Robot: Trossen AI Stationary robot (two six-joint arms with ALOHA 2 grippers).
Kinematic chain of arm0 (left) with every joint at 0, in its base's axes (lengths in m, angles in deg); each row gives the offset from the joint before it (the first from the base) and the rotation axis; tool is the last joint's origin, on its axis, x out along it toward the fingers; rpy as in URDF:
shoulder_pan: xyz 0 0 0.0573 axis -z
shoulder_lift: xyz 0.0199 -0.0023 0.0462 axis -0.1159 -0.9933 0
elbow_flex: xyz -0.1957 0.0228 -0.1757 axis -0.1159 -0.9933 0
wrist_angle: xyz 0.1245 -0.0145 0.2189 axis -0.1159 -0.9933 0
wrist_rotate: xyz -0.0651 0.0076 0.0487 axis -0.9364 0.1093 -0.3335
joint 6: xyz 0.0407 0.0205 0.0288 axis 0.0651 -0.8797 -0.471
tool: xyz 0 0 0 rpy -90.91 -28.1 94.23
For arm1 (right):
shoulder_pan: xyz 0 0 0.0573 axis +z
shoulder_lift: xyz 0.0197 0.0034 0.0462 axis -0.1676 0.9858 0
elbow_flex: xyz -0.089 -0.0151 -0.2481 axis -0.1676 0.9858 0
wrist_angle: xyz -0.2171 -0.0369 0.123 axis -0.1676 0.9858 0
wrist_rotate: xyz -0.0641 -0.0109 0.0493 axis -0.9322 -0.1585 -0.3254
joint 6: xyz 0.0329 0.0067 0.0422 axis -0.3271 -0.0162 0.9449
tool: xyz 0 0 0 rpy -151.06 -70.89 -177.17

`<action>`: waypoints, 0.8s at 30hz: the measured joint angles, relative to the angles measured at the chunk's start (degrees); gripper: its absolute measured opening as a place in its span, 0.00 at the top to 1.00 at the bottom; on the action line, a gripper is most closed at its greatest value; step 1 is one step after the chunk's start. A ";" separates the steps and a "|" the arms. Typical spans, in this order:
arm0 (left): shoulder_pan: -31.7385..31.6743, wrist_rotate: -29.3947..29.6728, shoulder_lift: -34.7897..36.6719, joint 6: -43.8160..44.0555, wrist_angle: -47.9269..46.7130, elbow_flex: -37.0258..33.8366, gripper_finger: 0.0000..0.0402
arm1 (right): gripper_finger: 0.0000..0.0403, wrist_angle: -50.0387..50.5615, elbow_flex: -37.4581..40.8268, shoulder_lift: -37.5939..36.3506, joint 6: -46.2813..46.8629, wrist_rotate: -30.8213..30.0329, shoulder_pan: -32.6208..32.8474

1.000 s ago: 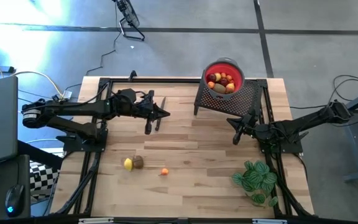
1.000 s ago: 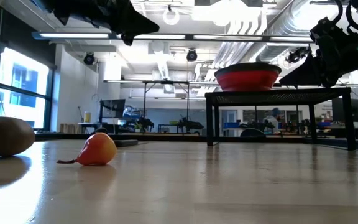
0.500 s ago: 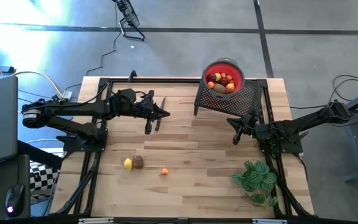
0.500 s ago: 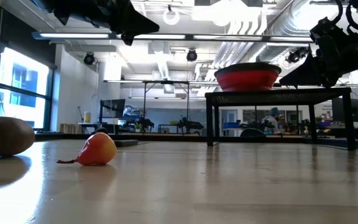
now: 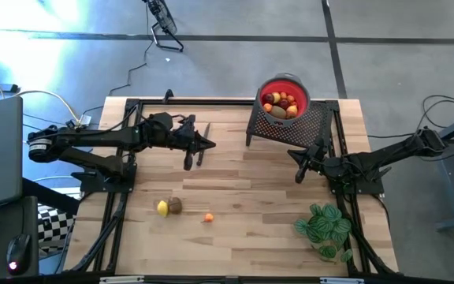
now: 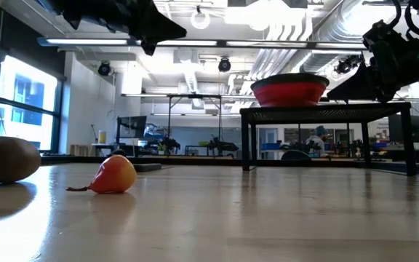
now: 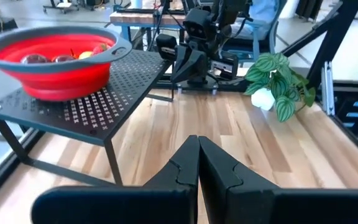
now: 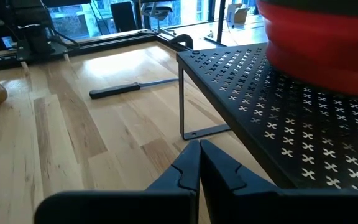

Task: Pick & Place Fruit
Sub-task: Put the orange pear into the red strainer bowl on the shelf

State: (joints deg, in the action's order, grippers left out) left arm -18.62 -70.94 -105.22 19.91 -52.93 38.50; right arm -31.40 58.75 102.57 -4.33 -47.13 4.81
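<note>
High view: knife (image 5: 202,155) perhaps beneath left gripper (image 5: 211,144)

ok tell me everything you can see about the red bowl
The round red bowl, smooth and plastic-looking with a grey rim, sits upright on the black perforated metal stand at the table's far edge, right of centre. It holds a heap of small yellow, red, brown and orange fruit. Neither arm touches it.

Both arms are matte black, built of slim tubes and chunky joints. The left tool (image 5: 208,144) and right tool (image 5: 297,175) end in dark, angular, wedge-shaped fingers (image 7: 182,168).
</note>
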 joint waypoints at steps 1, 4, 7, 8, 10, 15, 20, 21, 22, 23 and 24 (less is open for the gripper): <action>0.00 0.00 0.00 0.74 -0.15 0.00 1.00 | 0.99 0.00 0.00 0.00 0.00 0.00 0.01; 0.00 0.00 0.00 3.51 -2.30 0.02 1.00 | 0.99 0.00 0.00 0.00 0.00 0.00 0.02; 0.00 -0.02 -0.02 7.98 -5.45 0.02 1.00 | 0.99 0.00 0.00 0.00 -0.20 0.01 0.02; 0.00 -0.02 -0.02 9.22 -6.64 0.02 1.00 | 0.99 0.00 0.00 0.00 -0.22 0.00 0.02; 0.29 0.03 -0.02 10.19 -8.91 0.02 1.00 | 0.99 0.00 0.00 0.00 -0.24 -0.04 0.02; 3.56 0.44 -0.04 9.88 -10.24 0.02 1.00 | 0.99 0.02 0.00 0.00 -0.34 -0.04 0.02; 11.28 8.17 -0.04 7.91 -10.26 0.02 1.00 | 0.99 0.00 0.00 0.01 -0.36 -0.08 0.02; 12.94 10.30 -0.05 8.19 -10.26 0.02 1.00 | 0.99 0.00 0.00 0.02 -0.33 -0.09 0.02; 14.49 11.96 -0.15 8.86 -10.26 0.02 1.00 | 0.99 -0.01 0.00 0.00 -0.24 -0.11 0.02; 15.93 13.30 -0.27 9.59 -10.26 0.02 1.00 | 0.99 -0.02 0.00 0.00 -0.17 -0.10 0.02; 17.30 14.24 -0.28 10.50 -10.34 0.02 1.00 | 0.99 -0.03 0.00 0.00 -0.15 -0.07 0.02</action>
State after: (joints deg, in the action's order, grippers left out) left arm -1.33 -56.70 -105.50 30.41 -63.27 38.53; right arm -31.43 58.75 102.57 -4.49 -47.20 4.83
